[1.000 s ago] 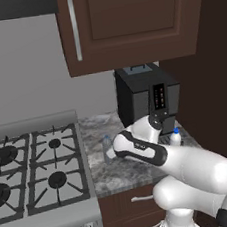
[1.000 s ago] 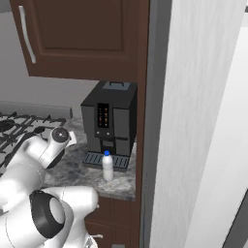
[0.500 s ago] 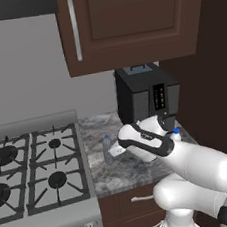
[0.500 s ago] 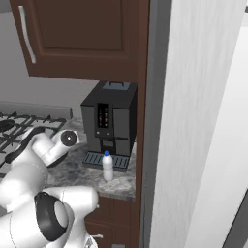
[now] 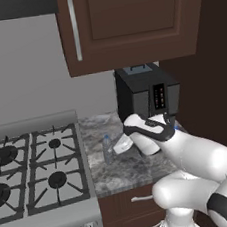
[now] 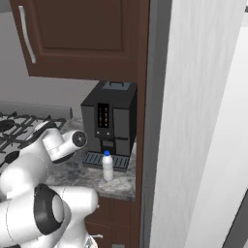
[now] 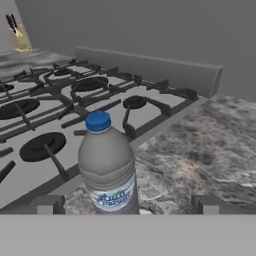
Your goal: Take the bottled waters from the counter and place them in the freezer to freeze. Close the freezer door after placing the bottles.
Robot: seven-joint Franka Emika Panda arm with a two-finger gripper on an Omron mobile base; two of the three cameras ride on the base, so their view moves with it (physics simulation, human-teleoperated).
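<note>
A clear greyish bottled water point(image 7: 107, 172) with a blue cap stands upright on the speckled counter point(image 7: 210, 145), close to the stove's edge. My gripper point(image 7: 127, 204) is open and level with it. The bottle stands ahead of the fingertips point(image 7: 47, 204), a little left of centre, and nothing is gripped. From the left base view the gripper point(image 5: 118, 146) points left at this bottle point(image 5: 108, 149). The milky white bottled water point(image 6: 107, 167) stands in front of the coffee machine. The freezer's inside and the freezer door are out of view.
A black coffee machine point(image 6: 109, 123) stands at the back of the counter point(image 6: 77, 174). The gas stove point(image 5: 37, 170) adjoins the counter on the left. Dark brown cabinets point(image 5: 124, 23) hang overhead. A tall light-grey fridge wall point(image 6: 193, 121) bounds the counter on the right.
My hand has shifted slightly to the right above the counter. The jaws have stayed open and both bottles stand where they were.
</note>
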